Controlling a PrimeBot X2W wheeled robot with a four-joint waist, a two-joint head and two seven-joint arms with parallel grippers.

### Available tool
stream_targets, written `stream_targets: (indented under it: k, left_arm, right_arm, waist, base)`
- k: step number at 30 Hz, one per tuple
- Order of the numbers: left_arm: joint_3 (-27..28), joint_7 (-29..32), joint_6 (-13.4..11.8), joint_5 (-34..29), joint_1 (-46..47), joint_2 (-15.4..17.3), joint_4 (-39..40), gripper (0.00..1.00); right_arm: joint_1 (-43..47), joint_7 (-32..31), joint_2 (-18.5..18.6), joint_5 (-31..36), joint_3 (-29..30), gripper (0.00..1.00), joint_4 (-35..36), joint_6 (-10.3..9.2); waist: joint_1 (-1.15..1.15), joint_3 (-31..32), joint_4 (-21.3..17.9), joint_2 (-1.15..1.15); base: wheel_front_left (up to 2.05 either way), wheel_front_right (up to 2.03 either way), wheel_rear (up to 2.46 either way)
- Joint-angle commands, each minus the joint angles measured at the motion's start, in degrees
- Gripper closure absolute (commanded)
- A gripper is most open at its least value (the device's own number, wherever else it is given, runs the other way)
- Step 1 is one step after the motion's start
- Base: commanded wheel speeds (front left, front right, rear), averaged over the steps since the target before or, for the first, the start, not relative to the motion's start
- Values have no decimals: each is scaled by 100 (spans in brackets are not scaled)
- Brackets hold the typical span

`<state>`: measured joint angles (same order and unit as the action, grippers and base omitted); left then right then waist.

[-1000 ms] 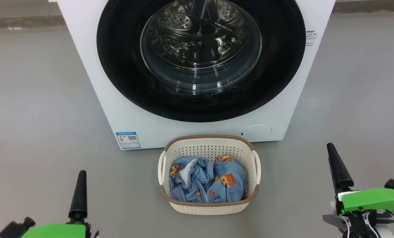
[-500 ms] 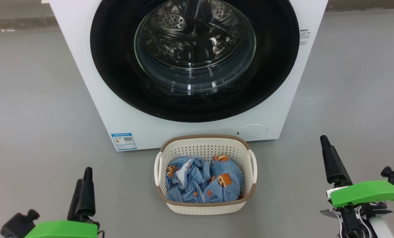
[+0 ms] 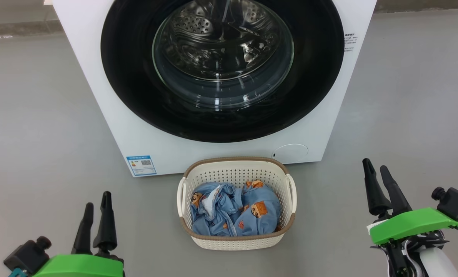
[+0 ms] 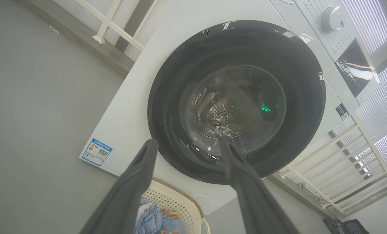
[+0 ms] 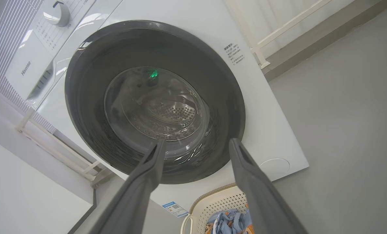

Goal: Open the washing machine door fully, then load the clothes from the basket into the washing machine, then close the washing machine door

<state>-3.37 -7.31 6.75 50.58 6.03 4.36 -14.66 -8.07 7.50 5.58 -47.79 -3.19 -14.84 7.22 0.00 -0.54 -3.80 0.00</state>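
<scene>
Down by my lower corners, empty jaws flank the basket (image 3: pixel 236 241).
My left gripper (image 3: pixel 97 201) and right gripper (image 3: pixel 375 165) each hold their fingers spread, touching nothing, above the grey floor (image 3: pixel 40 134). Between them and slightly ahead sits the basket, with the clothes (image 3: pixel 234 211) heaped inside, well apart from either gripper. Just behind it stands the washer (image 3: pixel 109 115), its door (image 3: pixel 136 88) closed flat against the front.

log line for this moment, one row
round glossy black washing machine door: shut | light blue printed clothes: in cream perforated plastic basket | left gripper: open, empty | right gripper: open, empty
</scene>
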Motion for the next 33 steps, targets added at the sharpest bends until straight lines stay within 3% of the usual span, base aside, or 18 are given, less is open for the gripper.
stream_targets:
  k: [1, 33]
  left_arm:
    - [108, -98, -21, -239, 323, 63, 123, 0]
    - [10, -637, -7, -2277, 509, 81, 53, 0]
  right_arm:
    - [-309, 89, 95, 307, -119, 0, 100, 21]
    - [-600, 620, 289, 2385, -661, 0, -91, 25]
  waist:
    - [0, 4, -6, 0]
    - [0, 33, -176, 0]
  base:
    - [0, 0, 0]
    - [0, 0, 0]
